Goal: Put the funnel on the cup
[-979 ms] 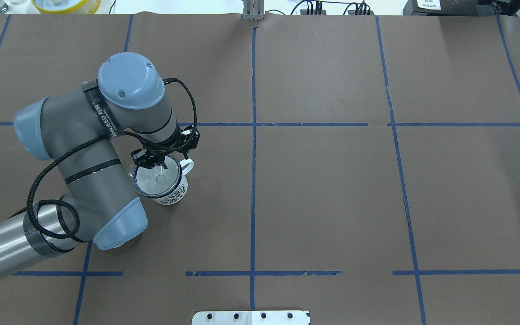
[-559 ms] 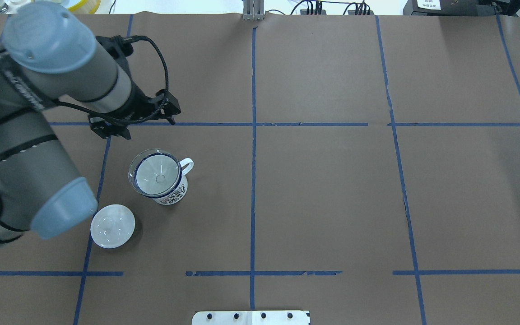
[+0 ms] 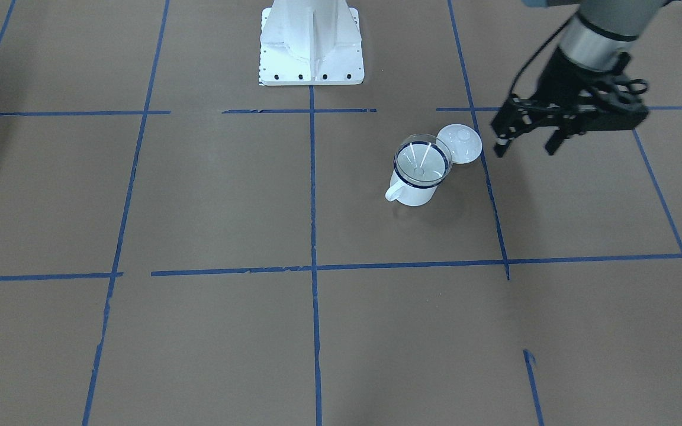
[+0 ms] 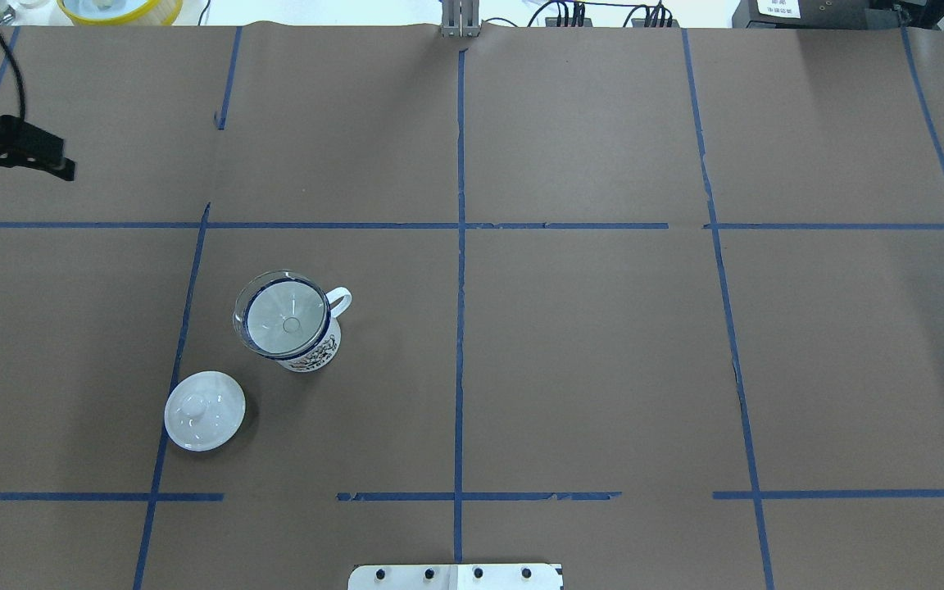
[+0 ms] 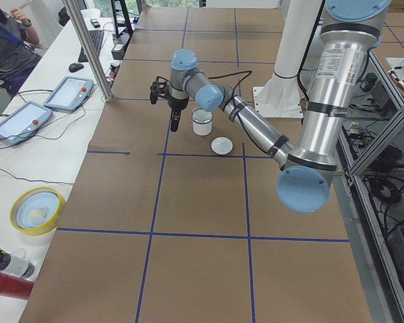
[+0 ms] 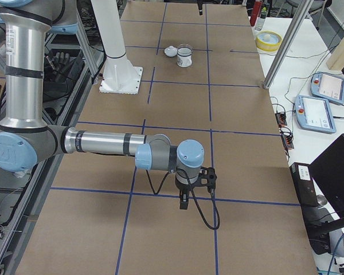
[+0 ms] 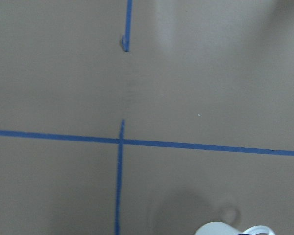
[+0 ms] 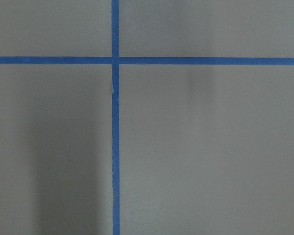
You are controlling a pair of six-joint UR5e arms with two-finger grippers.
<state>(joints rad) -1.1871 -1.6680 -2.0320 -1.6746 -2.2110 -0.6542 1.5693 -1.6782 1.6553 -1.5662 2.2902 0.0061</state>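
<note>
Overhead exterior: the funnel (image 4: pixel 283 316) rests in the cup (image 4: pixel 329 333), whose dark print (image 4: pixel 312 355) is unreadable; left gripper (image 3: pixel 524 148) spread, empty.

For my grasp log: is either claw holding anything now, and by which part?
The left claw holds nothing: it is open, apart from the funnel resting on the mug. The right claw is empty too, though whether it is open cannot be judged.
</note>
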